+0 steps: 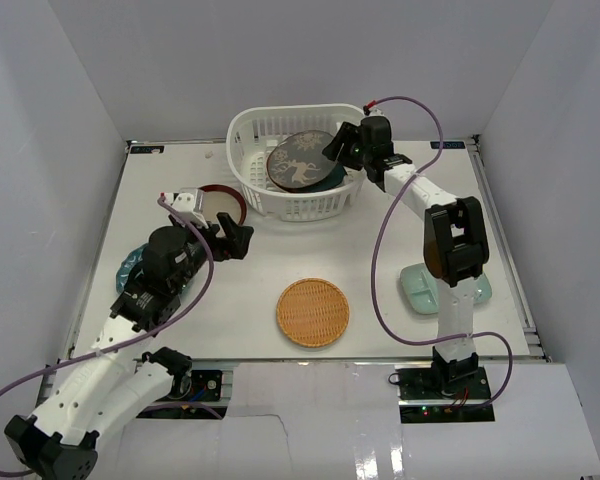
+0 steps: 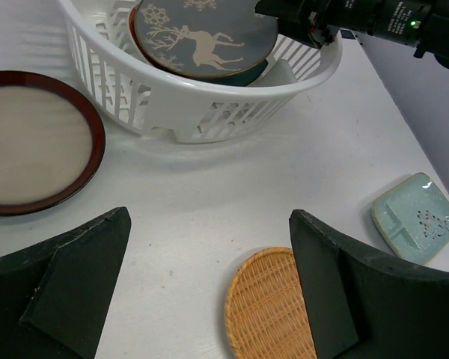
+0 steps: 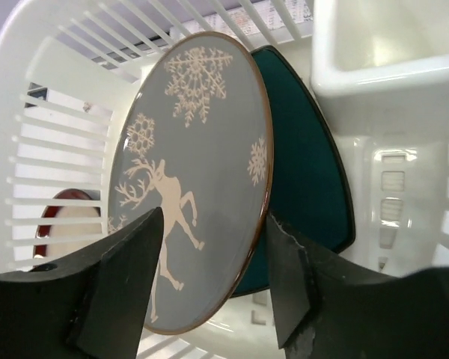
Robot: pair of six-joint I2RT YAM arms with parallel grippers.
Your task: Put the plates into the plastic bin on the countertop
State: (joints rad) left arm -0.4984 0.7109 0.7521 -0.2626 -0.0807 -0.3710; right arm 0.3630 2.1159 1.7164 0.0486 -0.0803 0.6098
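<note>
The white plastic bin (image 1: 280,205) stands at the back of the countertop (image 1: 380,330). Inside it the grey deer plate (image 1: 302,160) leans on the dark teal square plate (image 3: 307,172). My right gripper (image 1: 342,148) is open over the bin, and its jaws straddle the deer plate's (image 3: 194,149) rim without closing on it. My left gripper (image 1: 230,238) is open and empty above the table. It hangs between the maroon-rimmed cream plate (image 1: 220,205) and the tan woven plate (image 1: 313,312). The teal scalloped plate (image 1: 130,262) lies partly under the left arm. The pale mint plate (image 1: 417,287) lies by the right arm.
Pale grey walls enclose the tabletop on three sides. The right arm's purple cable (image 1: 380,260) loops over the table's right half. In the left wrist view the bin (image 2: 209,112), maroon plate (image 2: 30,142), woven plate (image 2: 266,314) and mint plate (image 2: 419,217) all show.
</note>
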